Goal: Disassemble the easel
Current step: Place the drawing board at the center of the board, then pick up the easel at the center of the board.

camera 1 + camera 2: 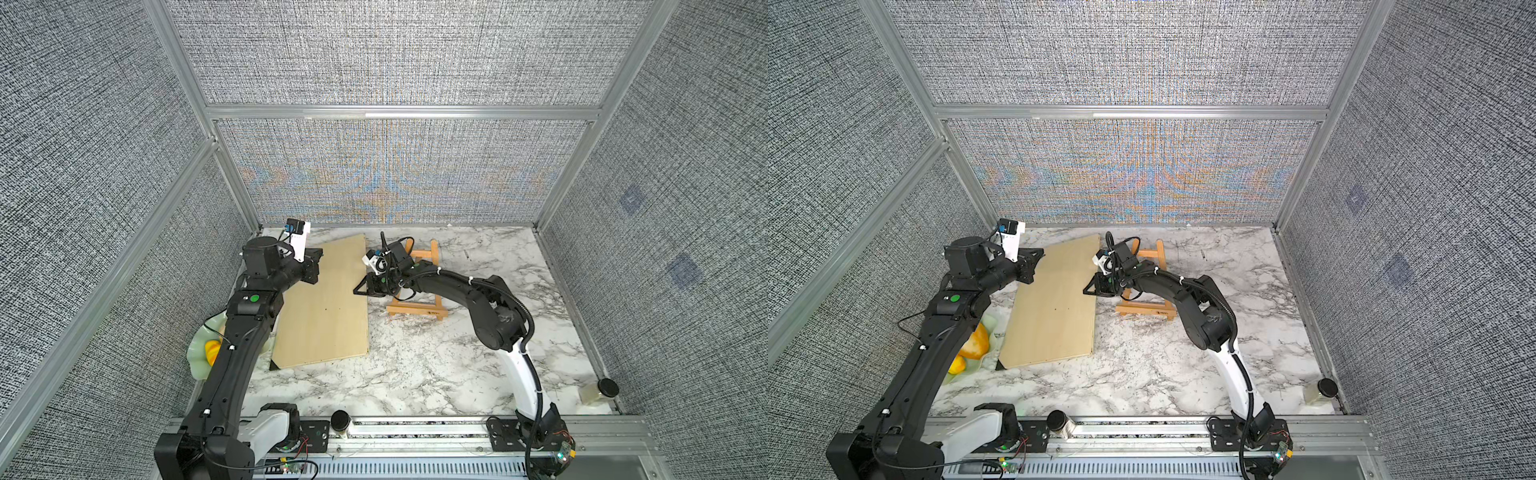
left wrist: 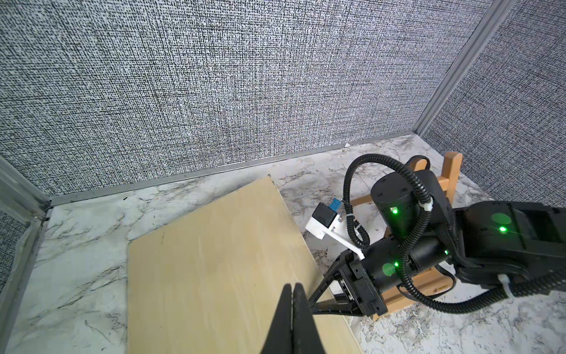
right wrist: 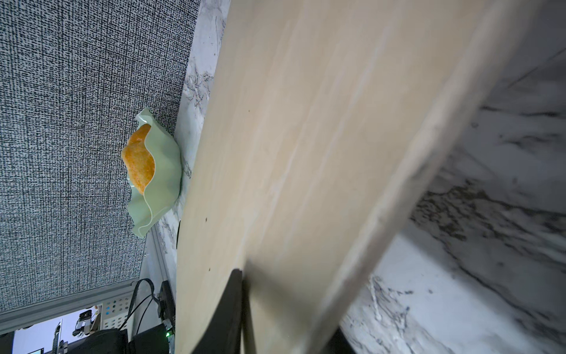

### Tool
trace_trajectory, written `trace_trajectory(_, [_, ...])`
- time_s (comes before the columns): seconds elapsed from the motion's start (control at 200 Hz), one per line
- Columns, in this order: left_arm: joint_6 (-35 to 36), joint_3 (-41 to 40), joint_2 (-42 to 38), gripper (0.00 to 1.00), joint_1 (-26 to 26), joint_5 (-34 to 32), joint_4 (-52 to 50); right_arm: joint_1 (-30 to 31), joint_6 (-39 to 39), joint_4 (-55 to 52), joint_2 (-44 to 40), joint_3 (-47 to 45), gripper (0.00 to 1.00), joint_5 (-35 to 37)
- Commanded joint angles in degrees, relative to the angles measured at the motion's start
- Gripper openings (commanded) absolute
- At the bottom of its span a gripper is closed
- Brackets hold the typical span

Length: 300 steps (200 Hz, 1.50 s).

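**Q:** Where is the small orange-tan wooden A-frame easel (image 1: 411, 309)?

**A:** It is on the white marble table (image 1: 415, 374), fully assembled, partly under my right forearm and just beside the large pale plywood board (image 1: 324, 299). My right gripper (image 1: 357, 291) straddles that board's edge, one finger above and one below. It is most likely clamped. My left gripper (image 2: 293, 289) hovers over the board, clenched on nothing.

**Q:** What could go wrong?

**A:** If my grip loosens, the board may drop and skid toward the pale green wavy bowl (image 3: 159, 190). If I swing back, my wrist could topple the easel.

Easel (image 1: 415, 311) orange-tan wood; board (image 1: 324, 303) pale matt ply; tabletop (image 1: 415, 374) marble-look.
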Motion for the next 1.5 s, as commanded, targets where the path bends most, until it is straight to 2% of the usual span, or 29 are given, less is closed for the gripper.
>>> trace_trajectory(0.0, [-0.10,-0.16,0.44,0.07,0.05,0.91,1.96,-0.34,-13.74,-11.33,2.13,-1.22,0.05,20.12])
trace_trajectory(0.35, [-0.10,-0.40,0.54,0.07,0.09,0.82,2.18,-0.34,-13.76,-11.37,0.01,-2.82,0.41,24.13])
trace_trajectory(0.76, [-0.59,-1.67,1.93,0.07,0.10,1.30,3.63,-0.30,-14.20,-8.42,-3.63,-7.62,0.42,26.20])
trace_trajectory(1.001, [-0.63,-2.37,2.89,0.07,0.12,1.07,4.45,-0.28,-15.53,-2.68,-10.19,-12.64,0.42,24.12])
trace_trajectory(1.181, [-1.24,-3.68,3.05,0.09,0.11,1.49,6.48,0.18,-19.59,4.54,-19.53,-18.90,0.42,19.37])
trace_trajectory(1.356, [-1.33,-4.22,3.82,0.15,0.03,3.93,7.50,0.21,-24.20,7.92,-31.17,-24.30,0.42,16.59])
trace_trajectory(1.496, [-2.24,-4.04,5.54,0.17,-0.07,6.93,8.63,-0.25,-26.71,7.77,-40.04,-28.51,0.42,18.64])
